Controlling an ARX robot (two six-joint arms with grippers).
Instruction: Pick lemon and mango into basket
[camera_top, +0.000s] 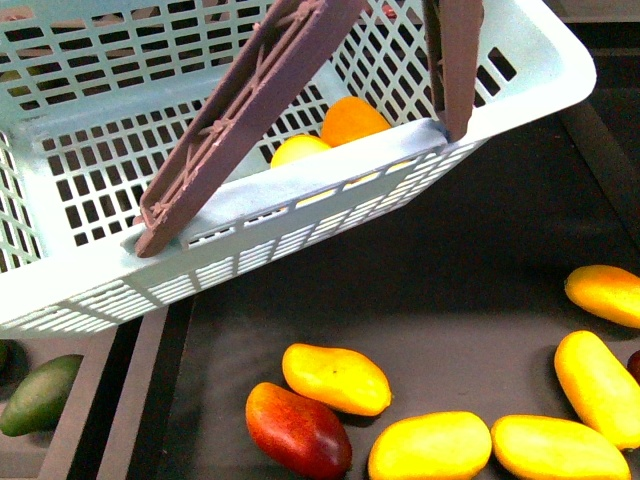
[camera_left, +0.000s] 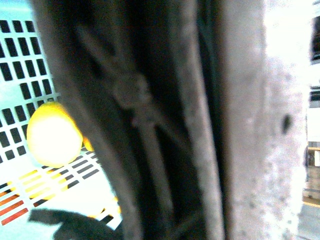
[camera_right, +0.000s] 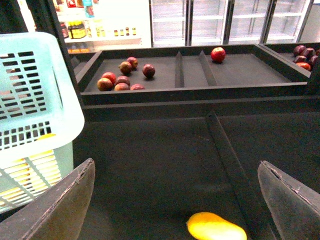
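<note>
So the light teal slotted plastic basket (camera_top: 500, 90) is hanging tilted over the dark divided display shelf (camera_top: 450, 300), with its brown plastic handles (camera_top: 240, 110) swung up. Inside it, down against the lower wall, there's a small smooth yellow lemon (camera_top: 298, 150) touching a yellow-orange oval mango (camera_top: 352, 120) just beside it. Under the basket on the shelf: a loose bunch of yellow mangoes (camera_top: 335, 378), one red-blushed mango (camera_top: 298, 430) touching the nearest yellow one, and a dark green mango (camera_top: 40, 395) off in the next compartment.

Left wrist view is basically all brown handle right up against the lens, so I honestly can't tell whether the left gripper is clamped or loose. The right gripper (camera_right: 175, 200) is beside the basket with its fingers (camera_right: 55, 210) spread wide, holding nothing, one yellow mango (camera_right: 216, 227) lying below it.
</note>
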